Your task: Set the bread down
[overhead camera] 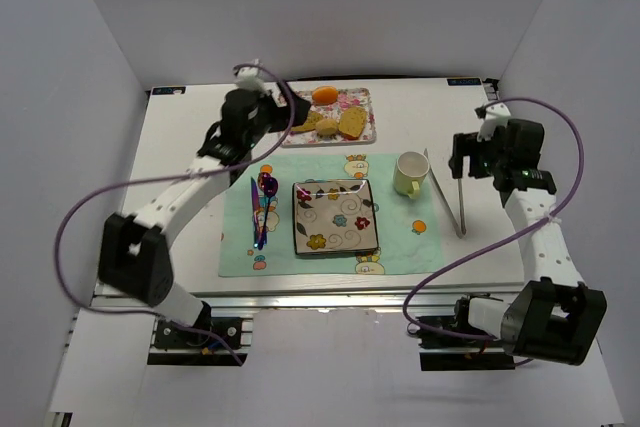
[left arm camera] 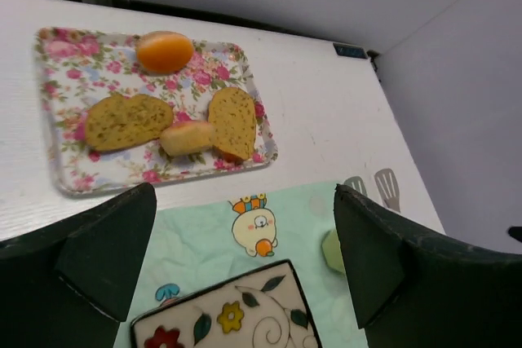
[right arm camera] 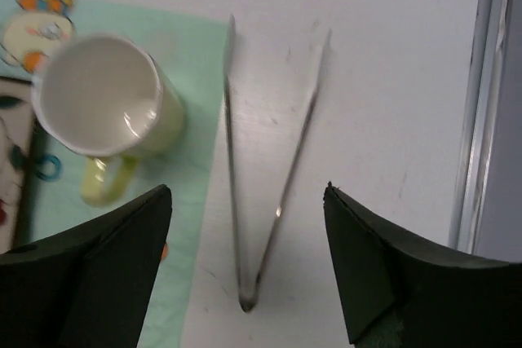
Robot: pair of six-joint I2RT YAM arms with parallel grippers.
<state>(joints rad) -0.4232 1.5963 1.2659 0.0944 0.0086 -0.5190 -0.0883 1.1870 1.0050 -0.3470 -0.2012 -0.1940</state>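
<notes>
The bread, a small golden-tan bun (left arm camera: 186,137), lies on a flowered tray (left arm camera: 57,177) between two flat brown slices (left arm camera: 126,120) (left arm camera: 233,121). In the top view the bun (overhead camera: 327,127) is at the tray's near edge. My left gripper (left arm camera: 243,201) is open and empty. It hovers over the mint mat just short of the tray, and in the top view (overhead camera: 283,117) it is at the tray's left end. My right gripper (right arm camera: 247,201) is open and empty above metal tongs (right arm camera: 269,177), at the table's right side (overhead camera: 465,157).
An orange fruit (left arm camera: 165,50) sits at the tray's far edge. A flowered square plate (overhead camera: 298,217) lies on the mint mat (overhead camera: 400,247), with purple cutlery (overhead camera: 262,209) to its left and a pale green cup (overhead camera: 410,173) to its right. The tongs (overhead camera: 445,192) lie beside the mat.
</notes>
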